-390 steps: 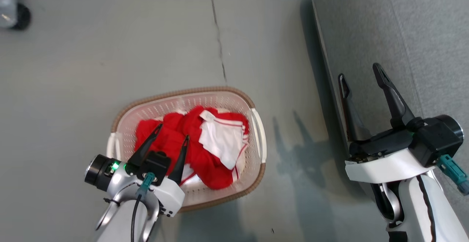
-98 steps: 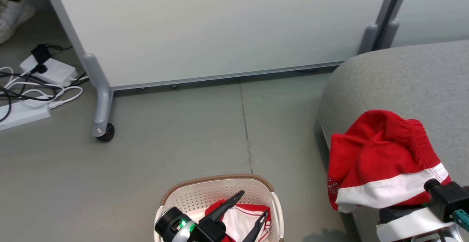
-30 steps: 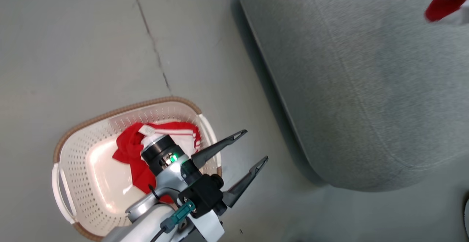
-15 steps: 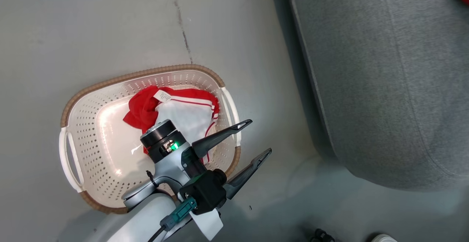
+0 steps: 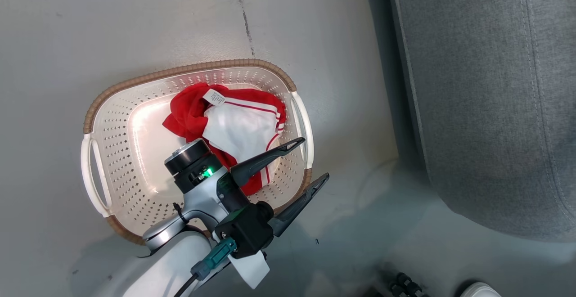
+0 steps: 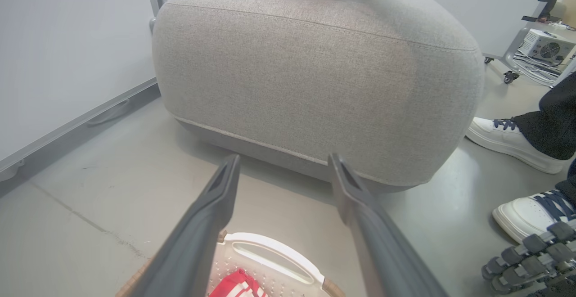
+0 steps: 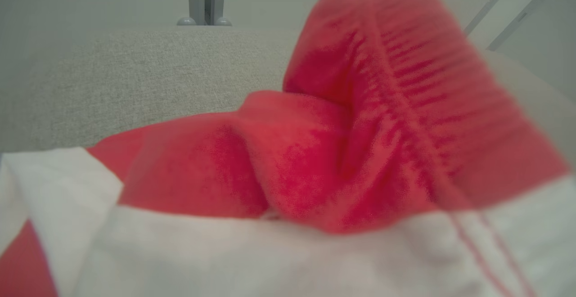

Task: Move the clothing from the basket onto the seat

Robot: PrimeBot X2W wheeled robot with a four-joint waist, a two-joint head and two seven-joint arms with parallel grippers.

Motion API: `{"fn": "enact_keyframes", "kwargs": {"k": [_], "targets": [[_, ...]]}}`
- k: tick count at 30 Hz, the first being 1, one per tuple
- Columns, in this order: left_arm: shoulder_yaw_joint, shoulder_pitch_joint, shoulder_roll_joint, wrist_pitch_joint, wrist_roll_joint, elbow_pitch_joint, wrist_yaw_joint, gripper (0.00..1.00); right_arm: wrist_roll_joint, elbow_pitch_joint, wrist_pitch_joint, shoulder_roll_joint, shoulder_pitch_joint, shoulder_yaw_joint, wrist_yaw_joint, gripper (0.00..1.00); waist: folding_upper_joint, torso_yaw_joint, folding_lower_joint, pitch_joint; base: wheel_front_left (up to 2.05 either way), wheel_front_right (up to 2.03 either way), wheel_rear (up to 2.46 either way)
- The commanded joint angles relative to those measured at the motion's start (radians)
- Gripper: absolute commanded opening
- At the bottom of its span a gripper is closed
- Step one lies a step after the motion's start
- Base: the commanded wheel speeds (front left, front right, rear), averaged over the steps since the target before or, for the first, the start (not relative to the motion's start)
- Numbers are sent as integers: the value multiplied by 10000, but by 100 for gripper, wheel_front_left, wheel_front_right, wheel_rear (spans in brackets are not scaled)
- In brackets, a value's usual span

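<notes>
1. One pair of red and white shorts [image 5: 234,126] lies crumpled in the basket [image 5: 180,69], bunched toward its 2 o'clock corner with the white panel up; the other pair [image 7: 315,153] is already on top of the seat [image 5: 486,85], which stands at 3 o'clock from the basket
2. We judge the step in hand to be fetching these last shorts. To do it well, we would swing the fingers round toward 10 o'clock, tip them down and bite the thick red bunch rather than the flat white panel. Then we would lift straight up until the hem clears the rim, so the light basket is not dragged along
3. Our left gripper [image 5: 314,159] hovers over the basket's 4 o'clock rim, fingers nearly level and pointing to 2 o'clock at the seat, jaws spread wide with nothing between them
4. Our right gripper is closed tight over the seat. Cloth lies right against its camera and hides the fingers, so we cannot tell whether it pinches that pair
5. A person's shoes [image 6: 508,141] stand on the floor [image 5: 135,18] just beside the seat, so we would keep the carry clear of them
</notes>
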Motion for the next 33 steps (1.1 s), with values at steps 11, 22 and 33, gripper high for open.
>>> {"fn": "enact_keyframes", "kwargs": {"k": [11, 22, 33], "targets": [[162, 16, -33, -7, -7, 147, 215, 100, 452, 780, -44, -58, -229, 384, 2, 100, 0, -25, 0, -372, 0, 0, 0], [-184, 386, -520, -7, -166, 362, 142, 100, 269, 1436, 498, -274, 483, 1445, 2, 100, 0, -115, 0, -1744, 0, 0, 0], [247, 1738, -1479, -7, -688, 530, 161, 100, 1180, 1000, 824, -174, 1819, 2849, 1, 100, 0, -374, 0, -4357, 0, 0, 0]]}}
